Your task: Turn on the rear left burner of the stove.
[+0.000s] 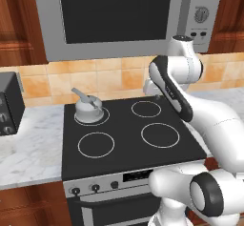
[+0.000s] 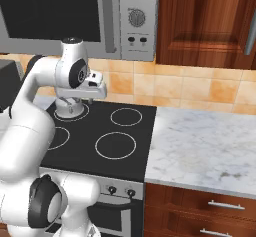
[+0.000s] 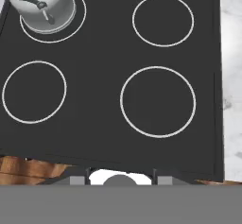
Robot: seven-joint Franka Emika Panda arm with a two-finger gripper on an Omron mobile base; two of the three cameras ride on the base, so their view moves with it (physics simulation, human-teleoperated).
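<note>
The rear left burner (image 1: 90, 117) is marked as a thin white ring at the back left corner of the stove (image 1: 125, 139), and it is covered by a silver pot (image 1: 88, 109) with a handle angled up toward the wall. In the hand view the same ring (image 3: 78, 22) is seen at the upper left of the glass, with the pot (image 3: 45, 8) set inside it. No red glow can be made out around its rim, though much of the ring is hidden by the pot.

Three other white rings are borne by the stove's black glass: a front left one (image 1: 96, 144), a rear right one (image 1: 146, 108) and a larger front right one (image 1: 160, 135). Along the stove's silver front panel small black knobs (image 1: 94, 188) are set at the left, and two more (image 2: 121, 191) are seen at the right end.

The gripper (image 2: 95, 88) is held above the stove, over its middle, well apart from the knobs. Its fingers are spread apart.

Above the stove a grey microwave (image 1: 119, 15) is mounted. To the right of the stove a marble counter (image 2: 200, 146) is laid, and to the left of the stove a dark appliance (image 1: 9, 103) stands.
</note>
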